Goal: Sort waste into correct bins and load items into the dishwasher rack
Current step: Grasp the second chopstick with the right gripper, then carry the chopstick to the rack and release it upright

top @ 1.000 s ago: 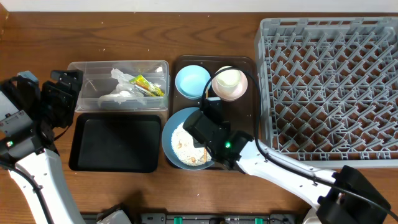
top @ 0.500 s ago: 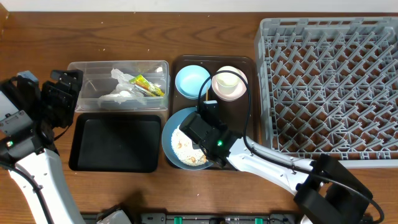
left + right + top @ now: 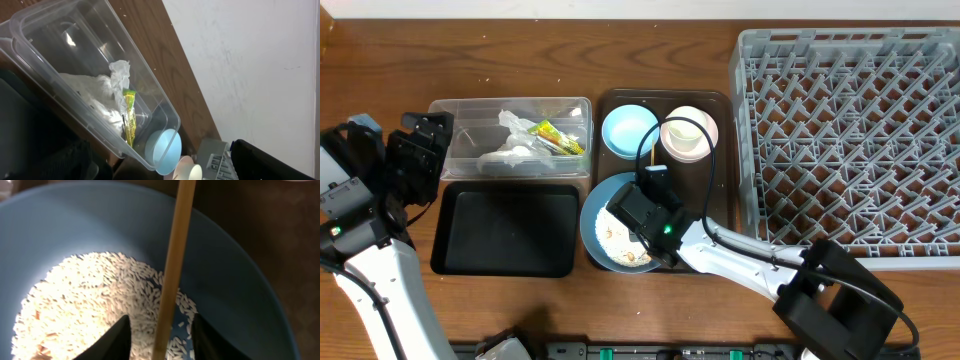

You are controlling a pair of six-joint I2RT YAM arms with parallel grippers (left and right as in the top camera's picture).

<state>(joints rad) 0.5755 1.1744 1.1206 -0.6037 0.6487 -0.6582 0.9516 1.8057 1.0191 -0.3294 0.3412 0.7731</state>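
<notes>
Right gripper (image 3: 160,326) fingers stand narrow, straddling the chopstick (image 3: 174,260) without visibly touching; its long axis runs out between them over the rice (image 3: 90,300) in the large dark blue bowl (image 3: 594,212). Left gripper (image 3: 418,150) spread wide, empty, far left.

The right claw (image 3: 638,208) hangs over the large bowl (image 3: 592,215), a chopstick (image 3: 172,255) running between its fingers above the rice (image 3: 90,295) in the bowl. The bowl sits at the near-left corner of the serving tray (image 3: 720,200). Beyond the claw, on the tray's far end, a small bowl (image 3: 629,130) stands left of a cup (image 3: 686,133). Left of the claw lies the shallow tray (image 3: 505,230). Behind that is the tub (image 3: 470,110), holding a napkin (image 3: 510,150) and a wrapper (image 3: 557,137). The dishwasher rack (image 3: 850,140) stands to the claw's right.
</notes>
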